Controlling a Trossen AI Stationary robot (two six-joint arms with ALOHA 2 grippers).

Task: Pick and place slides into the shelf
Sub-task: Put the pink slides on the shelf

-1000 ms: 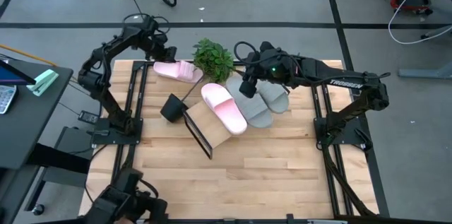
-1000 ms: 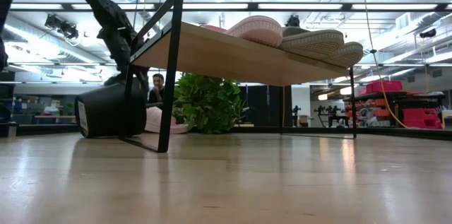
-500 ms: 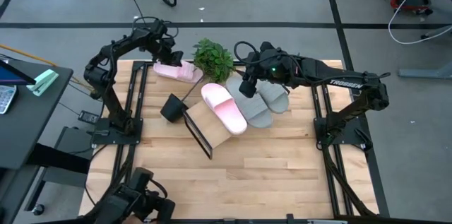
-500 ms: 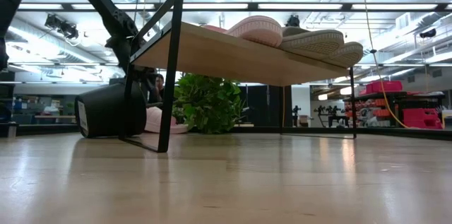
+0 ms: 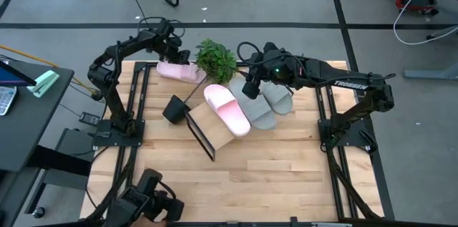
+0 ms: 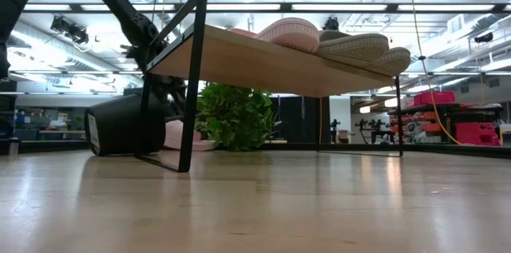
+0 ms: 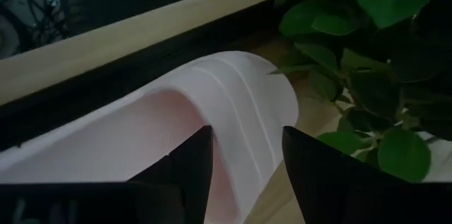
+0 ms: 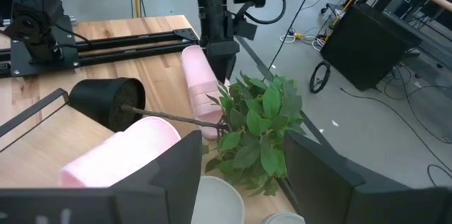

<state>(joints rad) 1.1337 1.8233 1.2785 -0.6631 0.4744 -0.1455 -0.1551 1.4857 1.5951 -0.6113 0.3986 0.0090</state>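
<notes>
Counting slides: three of four sat on the shelf (image 5: 207,123), namely one pale pink slide (image 5: 227,109) and two grey slides (image 5: 259,109) side by side toward the right arm's side. The fourth, the other pink slide (image 5: 179,72), lay on the tabletop (image 5: 272,177) at its far edge, just beside the leafy plant (image 5: 216,60), whose black pot (image 5: 174,108) lay tipped over near the shelf frame.

The left gripper (image 7: 244,171) was directly over that last slide with its fingers spread apart, one on each side of the strap and nothing pinched between them yet (the wrist view showed the strap (image 7: 233,104) filling the gap). The right gripper (image 5: 250,87) hovered above the grey slides on the shelf, fingers parted and empty.

Judged progress: roughly three quarters done. Remaining: close on the pink slide, lift it clear of the plant leaves, and set it in the open end of the shelf next to its pink mate. Space there looked sufficient for one more.
</notes>
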